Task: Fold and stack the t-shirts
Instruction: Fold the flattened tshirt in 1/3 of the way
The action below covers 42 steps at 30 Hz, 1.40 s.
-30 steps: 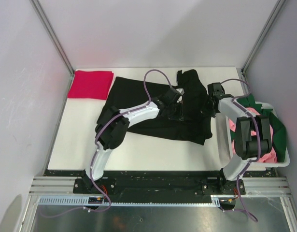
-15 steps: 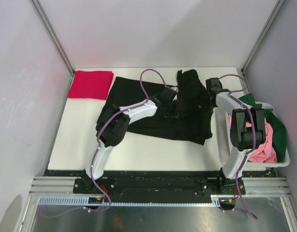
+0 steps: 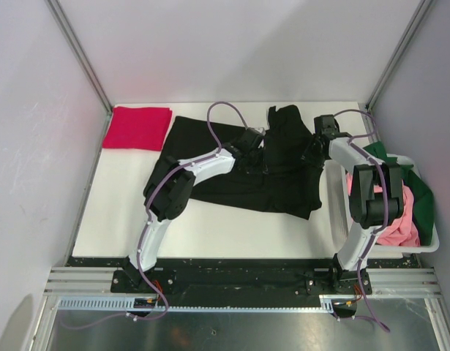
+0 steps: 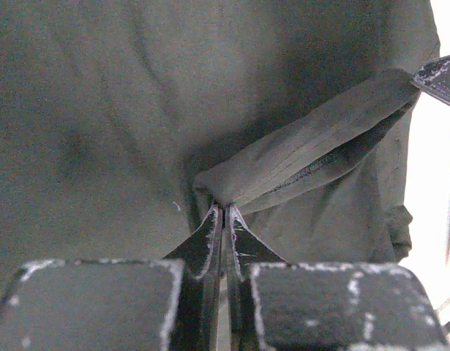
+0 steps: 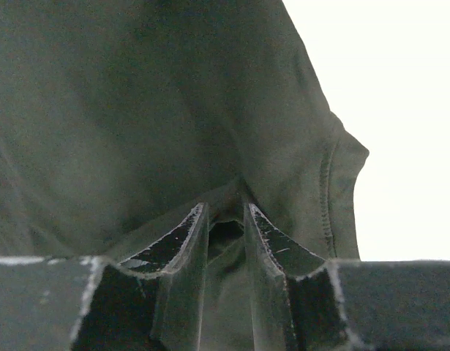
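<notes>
Right gripper [image 5: 226, 212] shifted farther; jaws now parted, releasing black t-shirt [image 3: 279, 194] mid-table | left gripper [image 4: 222, 208] clenched on its raised fold | judgement: right side laid; left's fold likely next | crimson t-shirt [image 3: 137, 128] folded far-left

No writing, label, brand, number or sign can be read in any of the three views.
</notes>
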Each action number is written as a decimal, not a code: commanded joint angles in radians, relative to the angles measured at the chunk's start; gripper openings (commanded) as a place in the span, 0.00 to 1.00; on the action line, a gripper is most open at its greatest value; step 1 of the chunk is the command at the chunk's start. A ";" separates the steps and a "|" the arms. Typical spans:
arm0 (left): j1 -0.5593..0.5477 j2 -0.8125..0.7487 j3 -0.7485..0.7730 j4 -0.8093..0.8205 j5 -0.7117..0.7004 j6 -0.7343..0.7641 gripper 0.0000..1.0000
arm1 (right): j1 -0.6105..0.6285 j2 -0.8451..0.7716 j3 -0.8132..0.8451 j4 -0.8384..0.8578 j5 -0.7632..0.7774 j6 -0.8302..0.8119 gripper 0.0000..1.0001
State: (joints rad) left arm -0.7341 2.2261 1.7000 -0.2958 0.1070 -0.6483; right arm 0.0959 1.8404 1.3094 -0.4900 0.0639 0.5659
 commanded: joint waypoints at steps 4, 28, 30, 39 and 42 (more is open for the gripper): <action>0.022 0.022 0.038 0.042 -0.011 -0.019 0.09 | 0.023 -0.103 0.036 -0.045 0.047 -0.018 0.30; 0.066 -0.130 -0.121 0.097 0.071 0.025 0.46 | 0.129 -0.018 -0.060 0.066 0.007 -0.058 0.15; 0.062 -0.150 -0.157 0.109 0.082 0.026 0.43 | 0.122 0.018 -0.044 0.080 -0.003 -0.061 0.16; 0.035 -0.179 -0.214 0.120 0.125 0.046 0.40 | 0.101 0.180 0.149 0.036 -0.007 -0.081 0.23; 0.035 -0.193 -0.234 0.120 0.123 0.047 0.40 | 0.094 0.177 0.193 -0.006 0.003 -0.087 0.31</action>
State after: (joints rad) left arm -0.6937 2.1105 1.4910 -0.2012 0.2050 -0.6277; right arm 0.2008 2.0129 1.4288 -0.4530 0.0498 0.5014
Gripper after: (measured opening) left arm 0.399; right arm 0.272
